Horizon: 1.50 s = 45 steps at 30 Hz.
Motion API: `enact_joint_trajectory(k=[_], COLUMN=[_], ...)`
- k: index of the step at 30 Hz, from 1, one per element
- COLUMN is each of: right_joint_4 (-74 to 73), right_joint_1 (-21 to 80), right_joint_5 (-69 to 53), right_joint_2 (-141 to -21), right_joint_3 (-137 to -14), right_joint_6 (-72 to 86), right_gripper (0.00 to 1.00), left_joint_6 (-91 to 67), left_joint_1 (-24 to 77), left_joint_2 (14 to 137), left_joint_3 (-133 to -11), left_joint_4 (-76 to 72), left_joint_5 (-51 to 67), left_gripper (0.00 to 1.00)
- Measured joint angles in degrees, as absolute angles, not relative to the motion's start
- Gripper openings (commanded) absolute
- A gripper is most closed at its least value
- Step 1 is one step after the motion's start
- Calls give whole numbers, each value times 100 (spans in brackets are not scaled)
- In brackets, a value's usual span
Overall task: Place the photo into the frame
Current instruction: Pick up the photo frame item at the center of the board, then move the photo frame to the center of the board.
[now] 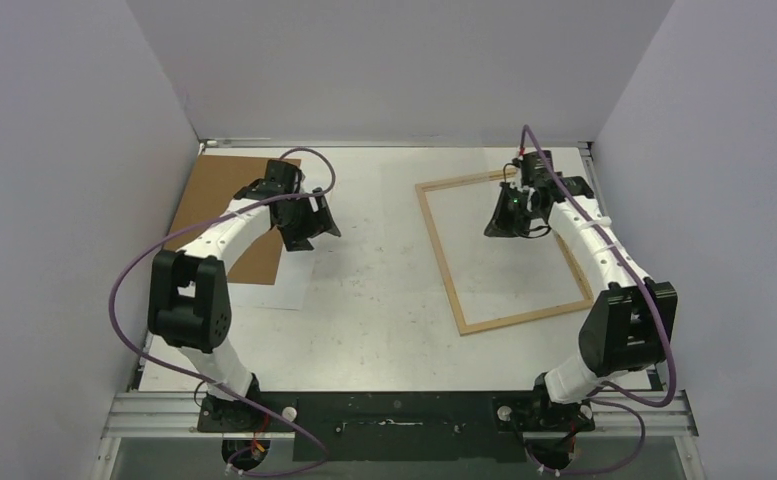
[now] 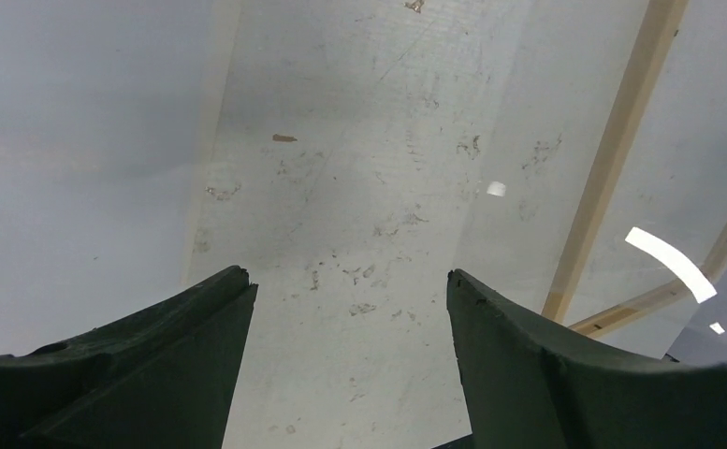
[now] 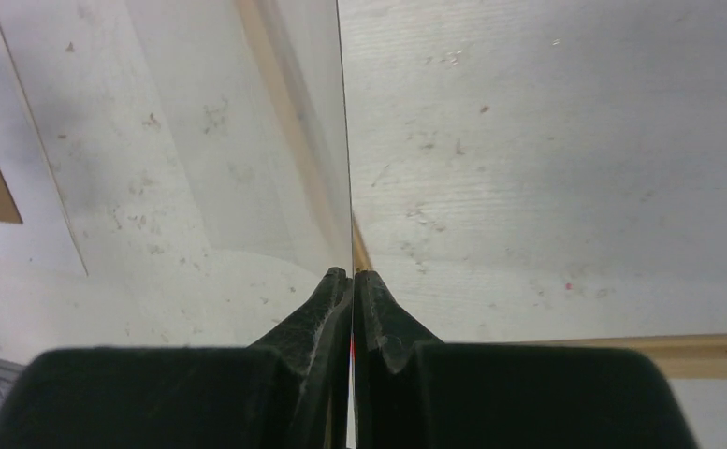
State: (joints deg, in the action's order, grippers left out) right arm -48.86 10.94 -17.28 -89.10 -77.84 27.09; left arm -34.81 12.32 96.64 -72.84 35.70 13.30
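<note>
Wood strips of the frame [image 1: 524,316] lie flat toward the worktop's [image 1: 384,300] right edge. The right gripper [image 3: 352,273] is clamped on what looks like a clear pane [image 3: 322,140], tipped up on edge, presumably to bare the opening. Over at the left edge the photo [image 1: 274,293] lies white side up, partly under the brown backing board [image 1: 214,200]. The left gripper [image 2: 348,281] hovers near it, jaws spread and empty.

Looks like a robotics lab test cell: scuffed white table [image 1: 384,330] boxed in by plain grey walls [image 1: 64,150] on three sides, left arm [image 1: 214,240] and right arm [image 1: 604,250] with purple cables [image 1: 116,290] bolted to a metal rail [image 1: 154,412] at the table's near edge.
</note>
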Motion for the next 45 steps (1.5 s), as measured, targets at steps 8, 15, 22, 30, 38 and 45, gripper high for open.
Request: enact_joint_trajectory(k=[8, 15, 22, 30, 38, 45], right_joint_4=[-4674, -3822, -3378, -3183, -3129, -3131], right_joint_1=[283, 252, 255, 255, 255, 255], right_joint_5=[-1704, -1422, -869, -543, -462, -412], right_joint_2=[-8552, -8178, -8084, -8084, -8082, -8053], right_joint_3=[-7789, -7776, -7540, -7363, -7363, -7365], right_joint_6=[2847, 3879, 4554, 4871, 4980, 5022], right_gripper=[0, 0, 0, 0, 0, 0], left_joint_6=[-3450, -3865, -4423, -4932, -5017, -5074], left_joint_1=[2222, 3531, 4265, 4512, 4720, 4842], left_joint_2=[10562, 10551, 11233, 12195, 12794, 12846], left_joint_3=[-7714, -7378, -7874, -8978, -9942, -10027], left_joint_4=[3354, 2202, 1938, 1999, 2722, 2941], left_joint_5=[1238, 941, 720, 506, -36, -388], left_gripper=[73, 69, 67, 80, 60, 43])
